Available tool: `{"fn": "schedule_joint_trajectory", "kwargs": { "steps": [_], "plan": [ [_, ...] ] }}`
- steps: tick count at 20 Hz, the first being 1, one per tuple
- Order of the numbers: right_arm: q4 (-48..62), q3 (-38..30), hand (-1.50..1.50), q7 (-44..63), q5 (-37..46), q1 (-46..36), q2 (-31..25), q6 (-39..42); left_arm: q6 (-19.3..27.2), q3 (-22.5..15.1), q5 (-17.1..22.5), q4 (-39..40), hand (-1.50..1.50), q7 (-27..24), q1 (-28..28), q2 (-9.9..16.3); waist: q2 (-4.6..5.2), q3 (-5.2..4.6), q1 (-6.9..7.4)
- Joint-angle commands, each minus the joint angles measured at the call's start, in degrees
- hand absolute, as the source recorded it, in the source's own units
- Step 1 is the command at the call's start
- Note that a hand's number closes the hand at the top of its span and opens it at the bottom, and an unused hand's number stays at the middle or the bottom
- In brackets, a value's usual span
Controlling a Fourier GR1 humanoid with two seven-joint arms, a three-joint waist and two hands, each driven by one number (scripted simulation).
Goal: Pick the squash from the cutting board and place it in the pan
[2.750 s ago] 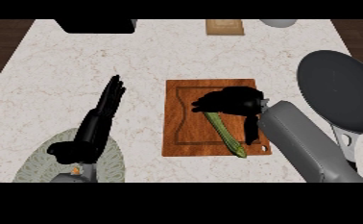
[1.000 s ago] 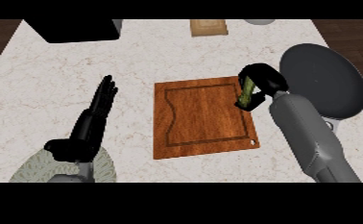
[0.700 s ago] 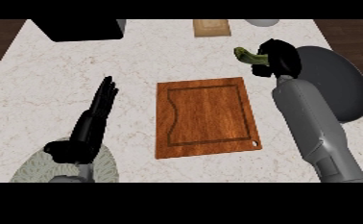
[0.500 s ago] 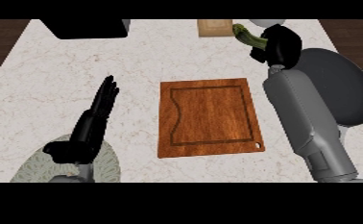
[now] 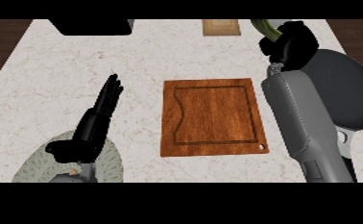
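Grey forearms enter low; the left robot hand [image 5: 96,122] is held open, fingers straight, above the table [image 5: 142,59]. To the right of it lies the bare cutting board [image 5: 215,117]. Farthest, the right robot hand [image 5: 291,45] curls around the squash [image 5: 265,28], beyond the pan [image 5: 344,86]; it should first come back above it, I think, then lower and release.
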Motion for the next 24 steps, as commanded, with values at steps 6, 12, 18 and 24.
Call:
{"fn": "schedule_joint_trajectory", "kwargs": {
  "steps": [6, 12, 18, 24],
  "plan": [
    [-3.8, -6.5, 1.5, -3.8, -1.4, 11.4, -7.5, -9.5, -1.7, 0.7, -0.3, 6.3, 0.0, -6.0, -0.9, -0.7, 0.48, 0.06, 0.28],
    [0.8, -10.0, 1.5, -3.8, 4.8, 12.0, -15.0, -11.5, -0.8, 0.7, -0.1, 0.5, 0.0, -1.4, -0.1, -0.6, 0.42, 0.08, 0.88],
    [14.1, -17.3, 1.5, -15.8, -5.5, 10.1, -19.1, -27.9, -0.8, -0.2, -1.2, 3.0, 0.0, -3.6, -1.4, -1.8, 0.97, 0.2, 1.88],
    [23.4, -21.1, 1.5, -33.1, -19.2, 10.0, -23.9, -30.8, -2.2, 1.3, 0.5, -0.4, 0.0, 0.0, -0.6, -0.3, 0.81, 0.22, 1.89]
  ]
}}
